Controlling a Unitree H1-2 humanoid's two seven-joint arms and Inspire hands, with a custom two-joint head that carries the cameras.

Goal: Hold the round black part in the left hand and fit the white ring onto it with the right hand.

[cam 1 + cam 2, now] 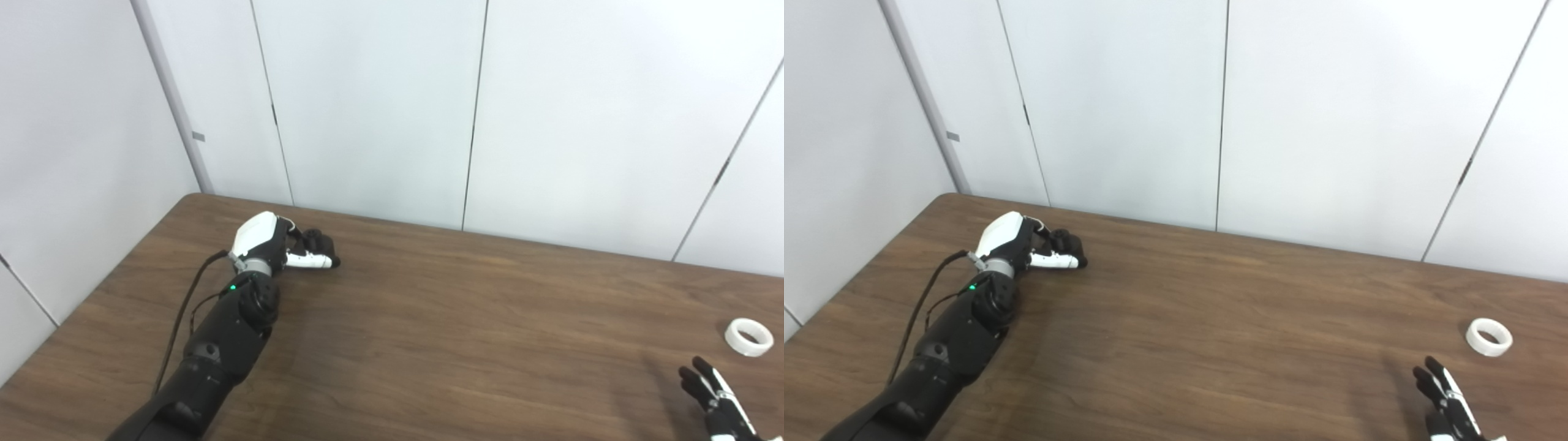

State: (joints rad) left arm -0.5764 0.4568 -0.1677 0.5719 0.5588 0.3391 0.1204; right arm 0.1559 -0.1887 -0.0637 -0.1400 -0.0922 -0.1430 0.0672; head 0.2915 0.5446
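My left hand [275, 245] rests on the table at the far left, its white back turned towards me. A dark round shape, seemingly the round black part [320, 242], sits just past the palm. The white thumb lies along its near side. The dark fingers blend with the part, so the grip is unclear. The white ring [748, 336] lies flat on the table at the right edge. My right hand [713, 398] enters at the bottom right corner, fingers spread and holding nothing, a short way in front of the ring and apart from it.
The brown wooden table [441, 318] runs up to white wall panels at the back and left. A black cable [184, 312] trails along my left forearm.
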